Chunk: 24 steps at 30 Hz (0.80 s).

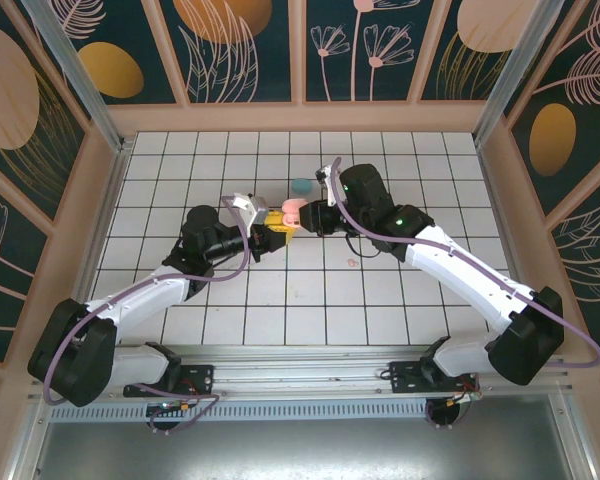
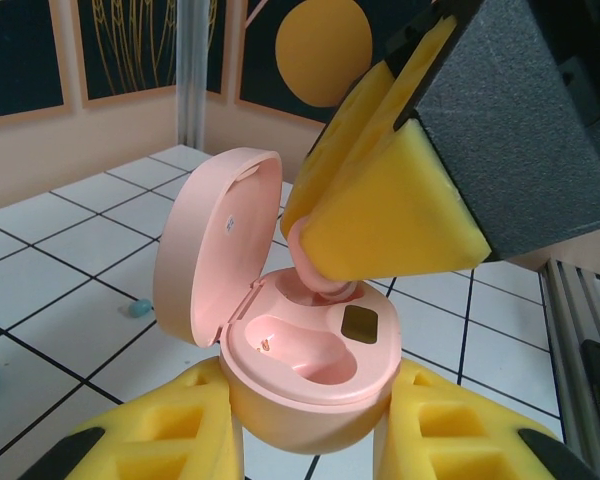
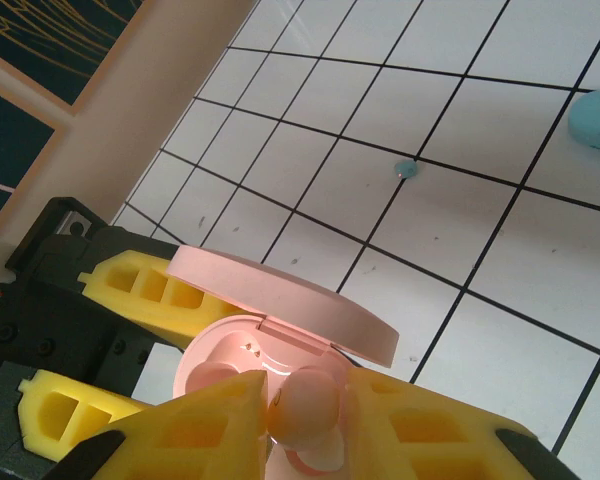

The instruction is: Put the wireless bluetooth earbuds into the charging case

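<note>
The pink charging case (image 2: 280,375) has its lid (image 2: 215,240) up, and my left gripper (image 2: 310,420) is shut on its base. One of its two sockets lies bare. A pale pink earbud (image 3: 305,400) sits at the mouth of the other socket, between the yellow fingers of my right gripper (image 3: 305,425). Both pads lie close against its sides; whether they still press it I cannot tell. From above, the two grippers (image 1: 270,228) (image 1: 305,216) meet at the case (image 1: 291,207), mid-table. A second pink earbud (image 1: 353,263) lies on the tiles to the right. A teal earbud (image 3: 407,169) lies apart.
A teal case (image 1: 301,186) rests on the tiles just behind the grippers. Wooden walls (image 1: 300,118) fence the white tiled floor (image 1: 210,300) on three sides.
</note>
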Motion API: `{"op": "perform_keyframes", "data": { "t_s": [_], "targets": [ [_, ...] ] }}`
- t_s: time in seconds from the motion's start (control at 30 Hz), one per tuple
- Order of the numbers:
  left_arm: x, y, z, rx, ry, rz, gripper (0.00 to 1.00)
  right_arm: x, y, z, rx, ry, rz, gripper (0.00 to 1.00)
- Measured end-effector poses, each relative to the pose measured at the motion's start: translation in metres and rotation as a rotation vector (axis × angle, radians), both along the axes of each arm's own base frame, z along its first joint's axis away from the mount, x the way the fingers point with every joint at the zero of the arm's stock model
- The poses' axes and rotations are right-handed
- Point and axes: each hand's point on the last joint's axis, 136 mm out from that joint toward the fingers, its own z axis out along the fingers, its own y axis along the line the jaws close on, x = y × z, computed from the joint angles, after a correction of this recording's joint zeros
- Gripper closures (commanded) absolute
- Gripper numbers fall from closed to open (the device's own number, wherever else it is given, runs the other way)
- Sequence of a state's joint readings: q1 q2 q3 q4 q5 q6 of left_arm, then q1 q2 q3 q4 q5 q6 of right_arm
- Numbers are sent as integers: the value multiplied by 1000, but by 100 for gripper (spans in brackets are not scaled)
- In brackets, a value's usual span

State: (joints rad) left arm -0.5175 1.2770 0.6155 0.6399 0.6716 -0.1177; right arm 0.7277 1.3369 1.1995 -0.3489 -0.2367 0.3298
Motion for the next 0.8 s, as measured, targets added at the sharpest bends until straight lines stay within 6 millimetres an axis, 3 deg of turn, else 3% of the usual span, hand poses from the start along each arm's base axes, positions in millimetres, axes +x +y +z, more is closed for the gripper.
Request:
{"op": "perform_keyframes", "data": {
  "t_s": [0.47, 0.8],
  "targets": [
    [0, 0, 1, -2, -3, 0, 87, 1, -1, 2, 2, 8, -14, 73],
    [0, 0, 1, -1, -3, 1, 87, 0, 0, 3, 8, 18, -10, 84]
  ]
}}
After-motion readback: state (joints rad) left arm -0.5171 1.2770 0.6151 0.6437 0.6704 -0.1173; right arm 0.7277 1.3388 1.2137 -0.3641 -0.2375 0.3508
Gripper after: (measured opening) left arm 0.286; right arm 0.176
